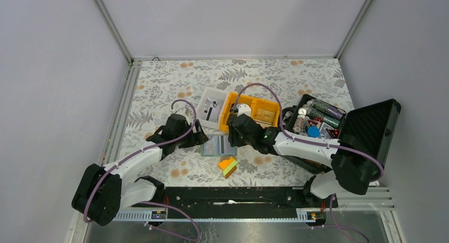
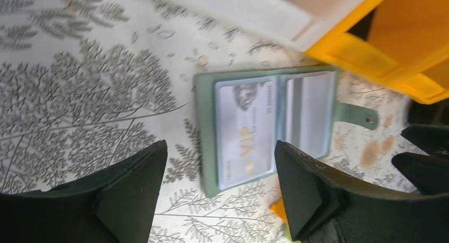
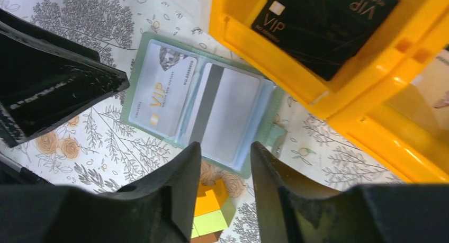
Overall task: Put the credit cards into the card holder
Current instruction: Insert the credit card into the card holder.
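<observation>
The card holder (image 1: 218, 145) lies open and flat on the flowered table between my two grippers. Its left pocket holds a white VIP card (image 3: 161, 89). Its right side holds a white card with a dark stripe (image 3: 225, 116). A black VIP card (image 3: 323, 26) lies in the yellow bin (image 3: 233, 36) just beyond the holder. My left gripper (image 2: 219, 147) hovers open over the holder's (image 2: 265, 121) left edge, touching nothing. The right gripper (image 3: 226, 146) stands open above the striped card's side of the holder (image 3: 143, 57), with nothing between its fingers.
An orange-yellow-green wedge block (image 1: 228, 166) lies just in front of the holder. A white tray (image 1: 212, 108) and the yellow bin (image 1: 254, 110) stand side by side behind it. A big black case (image 1: 339, 126) full of small items stands open at the right.
</observation>
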Controlling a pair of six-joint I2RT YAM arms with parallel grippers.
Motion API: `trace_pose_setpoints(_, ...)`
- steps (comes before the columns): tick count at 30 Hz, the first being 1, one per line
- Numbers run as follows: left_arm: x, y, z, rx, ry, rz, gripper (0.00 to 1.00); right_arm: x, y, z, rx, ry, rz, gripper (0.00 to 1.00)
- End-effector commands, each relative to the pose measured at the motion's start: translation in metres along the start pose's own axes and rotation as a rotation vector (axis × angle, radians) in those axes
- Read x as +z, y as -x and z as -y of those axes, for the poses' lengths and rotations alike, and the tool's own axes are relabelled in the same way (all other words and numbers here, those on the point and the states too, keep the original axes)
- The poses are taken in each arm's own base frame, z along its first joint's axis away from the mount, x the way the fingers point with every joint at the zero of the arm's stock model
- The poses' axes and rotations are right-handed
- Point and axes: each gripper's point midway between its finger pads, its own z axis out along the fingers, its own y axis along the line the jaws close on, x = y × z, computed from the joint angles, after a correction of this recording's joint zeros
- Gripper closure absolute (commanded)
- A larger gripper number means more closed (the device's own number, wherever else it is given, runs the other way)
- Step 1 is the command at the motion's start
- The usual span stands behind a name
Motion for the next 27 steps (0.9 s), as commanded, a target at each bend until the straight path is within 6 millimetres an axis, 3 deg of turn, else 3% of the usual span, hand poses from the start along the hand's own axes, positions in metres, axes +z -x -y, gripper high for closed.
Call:
trace_pose_setpoints(1,0.004,0.002,-0.008,-0.039,0.004,0.029,0.26,0.012,-0.012,-0.024,-0.009,0.106,-0.053,0.57)
trace_pose_setpoints(7,0.011,-0.005,-0.019,-0.04,0.04,0.01,0.39,0.032,-0.023,-0.021,-0.019,0.065,-0.102,0.61)
trace_pose_setpoints(13,0.014,-0.006,-0.022,-0.036,0.053,0.008,0.45,0.048,-0.035,-0.011,-0.02,0.005,-0.146,0.64)
trace_pose_setpoints(27,0.024,-0.018,-0.027,-0.041,0.06,-0.042,0.62,0.06,-0.05,-0.004,0.046,-0.035,-0.198,0.67)
